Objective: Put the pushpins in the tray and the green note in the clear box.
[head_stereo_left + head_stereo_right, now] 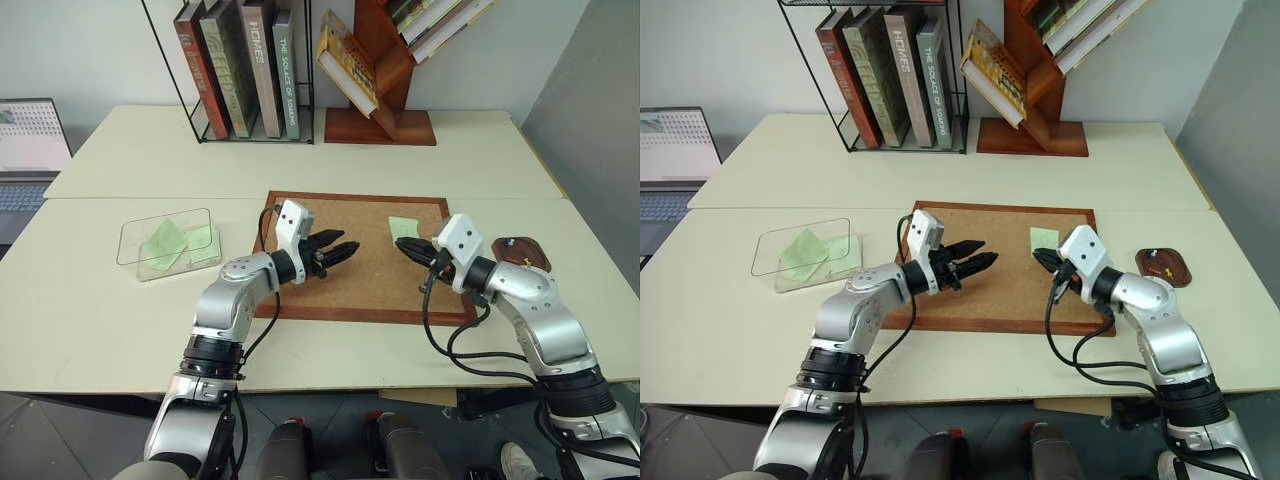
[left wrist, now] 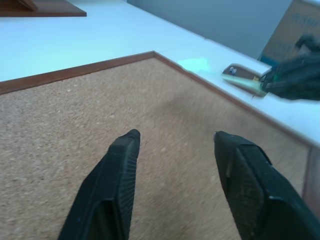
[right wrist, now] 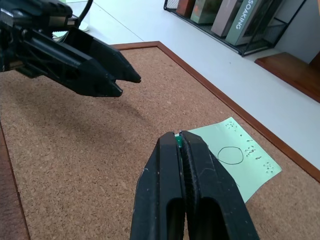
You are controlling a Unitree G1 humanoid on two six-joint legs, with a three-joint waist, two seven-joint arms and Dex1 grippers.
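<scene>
A pale green note [image 1: 403, 227] with a drawn circle is held up over the corkboard's [image 1: 345, 290] far right part. My right gripper [image 3: 179, 136] is shut, with the note's edge pinched at its tips. My left gripper [image 1: 350, 250] hovers open over the middle of the board, nothing between its fingers [image 2: 122, 150], pointing towards the right gripper. The dark oval tray [image 1: 1181, 274] sits on the table right of the board with pushpins [image 1: 1153, 255] in it. The clear box [image 1: 128, 240] stands left of the board, with green slips [image 1: 165, 240] inside.
A wire rack of books [image 1: 245, 70] and a slanted wooden bookshelf [image 1: 380, 80] stand at the back of the table. A laptop [image 1: 30, 150] sits at the far left. Black cables hang from both wrists over the board's near edge.
</scene>
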